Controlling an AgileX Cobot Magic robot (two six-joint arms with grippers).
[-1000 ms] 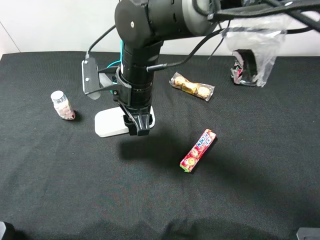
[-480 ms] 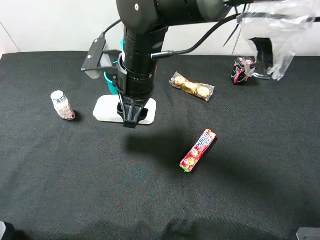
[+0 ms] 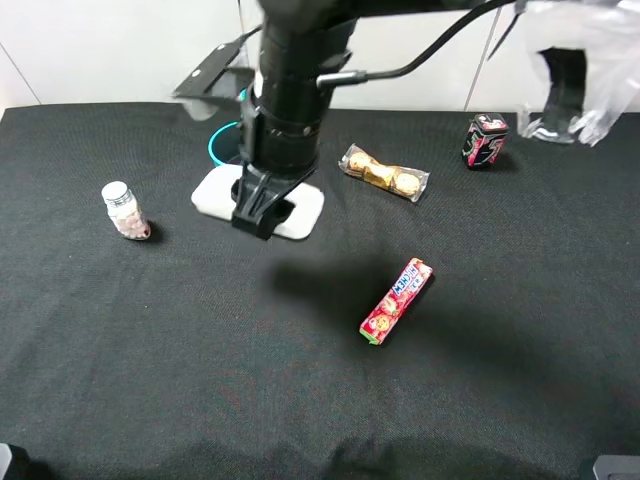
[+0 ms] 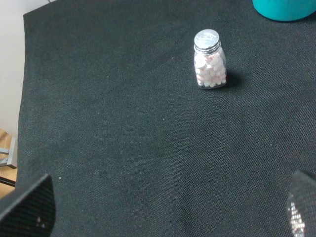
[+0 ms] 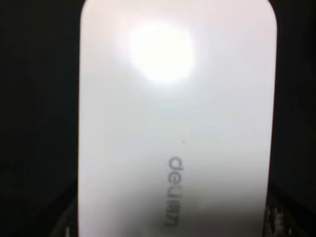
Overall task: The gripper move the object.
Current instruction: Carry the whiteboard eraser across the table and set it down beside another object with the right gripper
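The middle of the flat white case [image 3: 306,211] with rounded corners is hidden in the high view by the right gripper [image 3: 262,212], a black claw on a thick dark round arm. Only the two ends of the case are seen. In the right wrist view the white case [image 5: 177,123] is blurred and so close that the picture is almost filled by it. Small grey letters are printed on it, but they are hard to read. Of the left gripper [image 4: 163,207] only two dark finger tips are shown, cut off at the picture's edge. They are set wide apart and nothing is held. A teal round thing [image 3: 222,150] is mostly hidden behind the arm.

Everything but the white case is laid on a black cloth [image 3: 150,350]. A small clear bottle [image 3: 124,210] of white and pink pills stands well apart from the claw, towards the left gripper. Gold sweets in a clear wrapper [image 3: 384,173] lie near the claw on its other side. A small dark red can [image 3: 485,140] stands further off that way. A red candy roll [image 3: 396,300] lies well apart from the claw.

The white case is gripped across its middle by the claw. It is lifted off the cloth.
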